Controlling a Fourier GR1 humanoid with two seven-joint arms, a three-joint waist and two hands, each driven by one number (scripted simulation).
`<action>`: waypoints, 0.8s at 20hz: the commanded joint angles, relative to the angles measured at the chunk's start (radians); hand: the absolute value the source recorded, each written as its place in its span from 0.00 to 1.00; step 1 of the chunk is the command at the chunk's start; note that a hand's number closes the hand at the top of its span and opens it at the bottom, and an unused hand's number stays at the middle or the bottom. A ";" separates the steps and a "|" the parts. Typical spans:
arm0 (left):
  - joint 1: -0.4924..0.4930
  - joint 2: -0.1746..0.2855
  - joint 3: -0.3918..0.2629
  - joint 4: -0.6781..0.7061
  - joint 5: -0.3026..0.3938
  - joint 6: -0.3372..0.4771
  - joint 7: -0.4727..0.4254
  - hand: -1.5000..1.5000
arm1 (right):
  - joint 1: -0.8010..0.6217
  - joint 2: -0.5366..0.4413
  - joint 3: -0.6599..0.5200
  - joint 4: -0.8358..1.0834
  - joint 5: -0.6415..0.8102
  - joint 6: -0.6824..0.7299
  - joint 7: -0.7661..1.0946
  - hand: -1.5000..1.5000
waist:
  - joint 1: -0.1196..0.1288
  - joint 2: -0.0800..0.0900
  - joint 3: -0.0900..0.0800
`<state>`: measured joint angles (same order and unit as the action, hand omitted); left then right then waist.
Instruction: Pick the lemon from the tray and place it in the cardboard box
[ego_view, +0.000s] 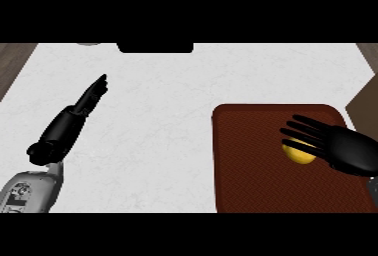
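Observation:
A yellow lemon (299, 154) lies on the dark red-brown tray (251, 165) at the right of the counter. My right hand (347, 149) hovers over it from the right, fingers spread and straight, partly covering the lemon. My left hand (90, 96) rests open at the left, fingers straight and pointing up and away. Part of the cardboard box shows at the right edge of this view.
The white marble counter (162, 125) spreads between the two hands. A black object (156, 47) sits at the far edge, top centre. Dark wood shows at the counter's left and right borders.

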<state>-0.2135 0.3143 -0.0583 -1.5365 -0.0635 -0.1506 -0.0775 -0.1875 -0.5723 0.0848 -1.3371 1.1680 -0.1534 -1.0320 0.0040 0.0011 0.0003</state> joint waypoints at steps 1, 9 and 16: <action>-0.057 -0.021 0.015 0.042 -0.016 -0.013 0.020 0.50 | -0.066 -0.002 -0.009 0.064 0.015 0.000 -0.085 0.00 | -0.002 0.000 0.000; -0.009 -0.024 0.012 0.030 -0.017 -0.025 -0.015 0.50 | -0.047 0.029 0.047 0.007 -0.057 -0.139 -0.177 1.00 | -0.005 -0.001 0.000; -0.018 -0.018 0.016 -0.032 -0.009 -0.028 0.030 0.50 | -0.130 0.175 -0.133 0.253 -0.077 0.075 0.412 1.00 | 0.027 0.019 -0.004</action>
<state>-0.2275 0.2937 -0.0451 -1.5656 -0.0744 -0.1761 -0.0433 -0.2899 -0.4675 0.0570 -1.1947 1.1135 -0.1741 -0.8775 0.0189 0.0057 -0.0032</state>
